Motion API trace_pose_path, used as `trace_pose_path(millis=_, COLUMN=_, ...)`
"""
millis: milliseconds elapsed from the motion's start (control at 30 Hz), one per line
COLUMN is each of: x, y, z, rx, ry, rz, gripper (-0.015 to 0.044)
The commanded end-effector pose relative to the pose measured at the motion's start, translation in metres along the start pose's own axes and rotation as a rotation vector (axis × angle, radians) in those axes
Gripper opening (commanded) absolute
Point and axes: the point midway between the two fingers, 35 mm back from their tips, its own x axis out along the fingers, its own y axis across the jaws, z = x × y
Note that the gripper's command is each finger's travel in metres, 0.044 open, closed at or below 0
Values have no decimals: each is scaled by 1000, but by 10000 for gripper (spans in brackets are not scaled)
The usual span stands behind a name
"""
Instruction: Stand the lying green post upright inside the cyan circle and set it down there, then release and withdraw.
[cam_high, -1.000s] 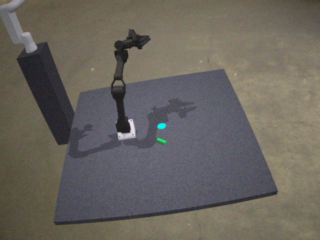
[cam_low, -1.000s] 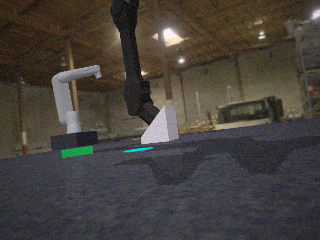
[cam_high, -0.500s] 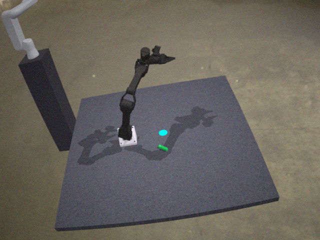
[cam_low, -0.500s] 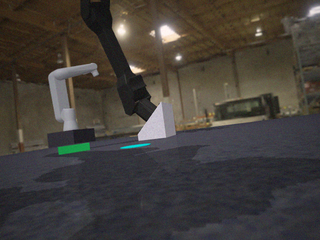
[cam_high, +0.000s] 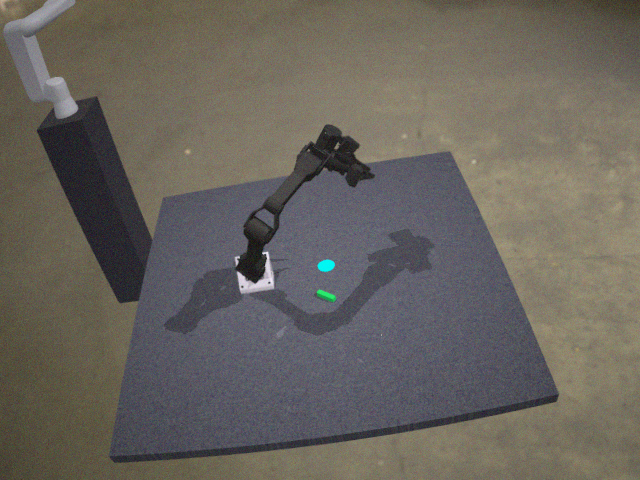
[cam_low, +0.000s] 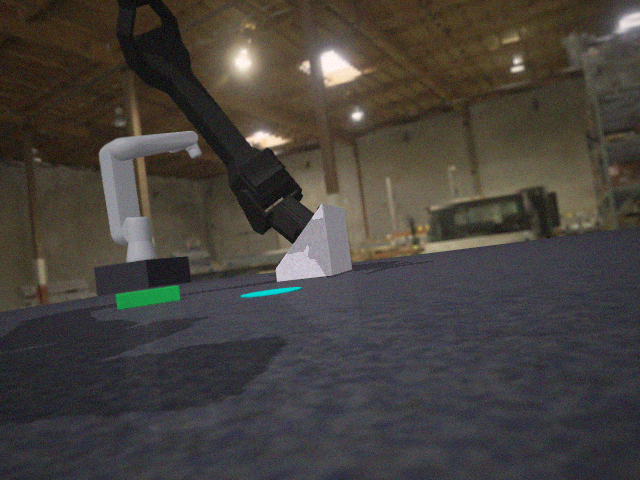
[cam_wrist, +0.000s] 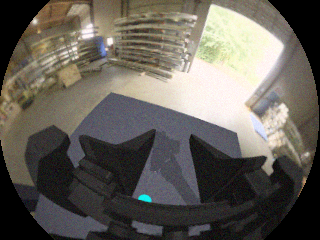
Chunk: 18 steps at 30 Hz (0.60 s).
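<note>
The green post (cam_high: 326, 296) (cam_low: 148, 297) lies on its side on the dark table, nearer the front edge than the circle in the top view. The flat cyan circle (cam_high: 326, 265) (cam_low: 270, 292) (cam_wrist: 144, 198) is on the table with nothing standing on it. My gripper (cam_high: 370, 176) (cam_wrist: 172, 134) is high above the table, beyond the circle from the post in the top view. Its fingers stand apart, part-way open, with nothing between them. The post is not visible in the wrist view, and the gripper is outside the exterior view.
The dark table (cam_high: 330, 372) (cam_low: 413, 361) carries my arm's white base (cam_high: 256, 285) (cam_low: 330, 242). A pale grey arm (cam_high: 31, 62) (cam_low: 121, 191) stands on a dark pedestal (cam_high: 95, 206) (cam_low: 142, 274) beside the table's left side in the top view. My arm's shadow falls near the post.
</note>
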Motion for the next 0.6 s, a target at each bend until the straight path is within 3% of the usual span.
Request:
trace_pose_path(millis=0, x=19, y=-32, z=-65, rx=174, ry=209, rz=14, gripper=233)
trace_pose_path(millis=267, x=18, y=-78, z=-158, rx=436, ry=522, rz=-53, gripper=233)
trace_pose_path(millis=567, x=-23, y=-126, z=-260, rx=738, ry=893, rz=-262, gripper=233)
